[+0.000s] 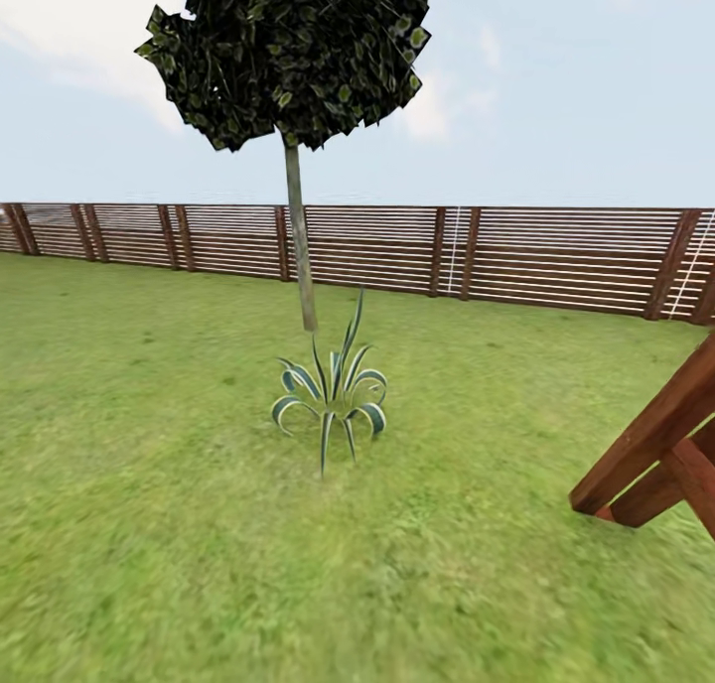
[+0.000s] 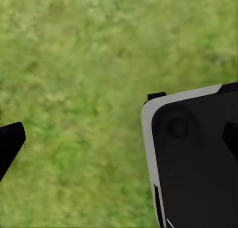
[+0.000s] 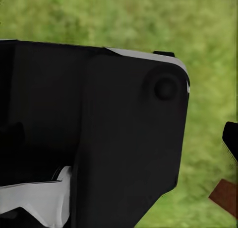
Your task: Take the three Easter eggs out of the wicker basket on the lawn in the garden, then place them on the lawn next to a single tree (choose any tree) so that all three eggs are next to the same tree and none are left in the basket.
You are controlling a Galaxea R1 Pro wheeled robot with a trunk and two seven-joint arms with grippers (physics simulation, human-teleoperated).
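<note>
The lawn (image 1: 149, 484) spreads out wide ahead of me, mottled green, closed at the back by the garden's brown slatted fence (image 1: 556, 258). The Easter eggs, the wicker basket and the thick-trunked tree are out of view. In the left wrist view two black fingertips hang wide apart, one over grass and one over my body panel. The right wrist view has a dark fingertip (image 3: 231, 137) at the picture's edge, also over grass. The right wrist view doesn't let me tell how the jaws stand or whether they hold anything.
A thin-trunked tree (image 1: 299, 236) with a dark round crown stands ahead, with a spiky striped plant (image 1: 333, 395) in front of it. A slanted brown wooden frame (image 1: 660, 445) stands at the right. My black-and-white body panel (image 2: 198, 158) (image 3: 124, 138) is close to both wrist cameras.
</note>
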